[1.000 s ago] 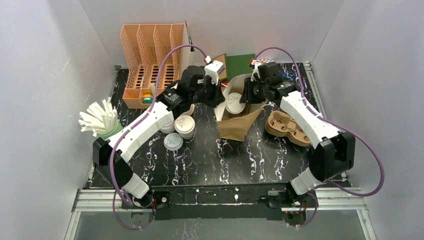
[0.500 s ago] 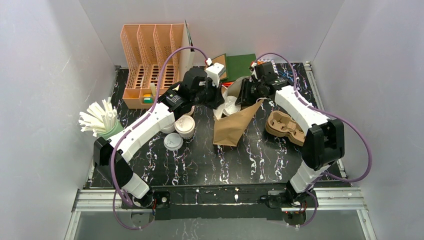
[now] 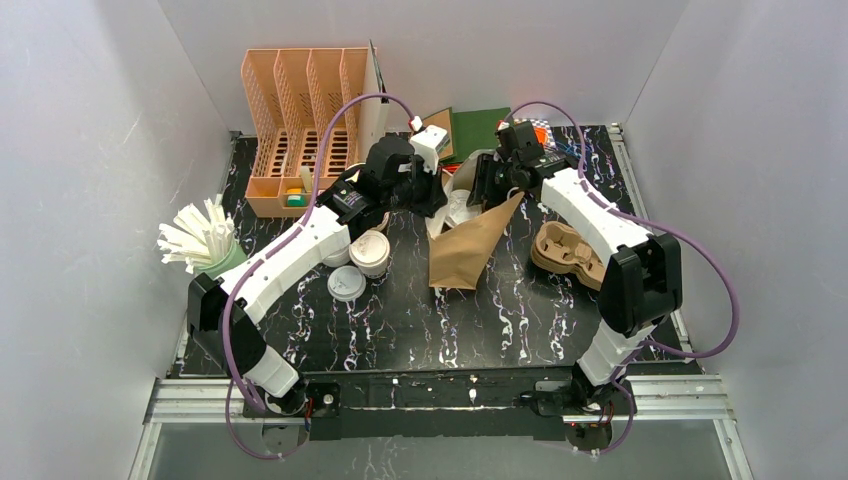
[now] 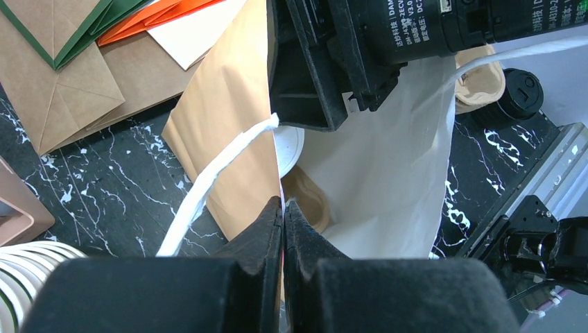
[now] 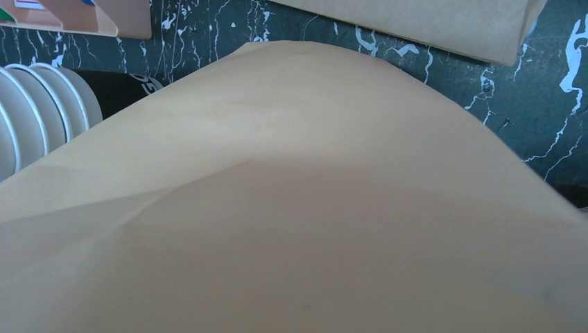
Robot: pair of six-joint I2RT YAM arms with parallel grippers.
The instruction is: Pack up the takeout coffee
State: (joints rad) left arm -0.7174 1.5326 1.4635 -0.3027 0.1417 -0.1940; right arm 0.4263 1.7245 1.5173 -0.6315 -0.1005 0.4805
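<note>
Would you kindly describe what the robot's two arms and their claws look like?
The left arm and right arm both have white shells on the long links and black joint housings. A purple cable loops loosely along each. The left claw has two matte black, wedge-shaped fingers. The right arm's black wrist motor carries small white printed lettering.

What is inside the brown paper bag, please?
A round white lid and something tan below it show inside the paper bag. Its walls hide any cup under the lid and the bottom.

Lab test cell, white enclosure walls point(image 3: 85, 150)
</note>
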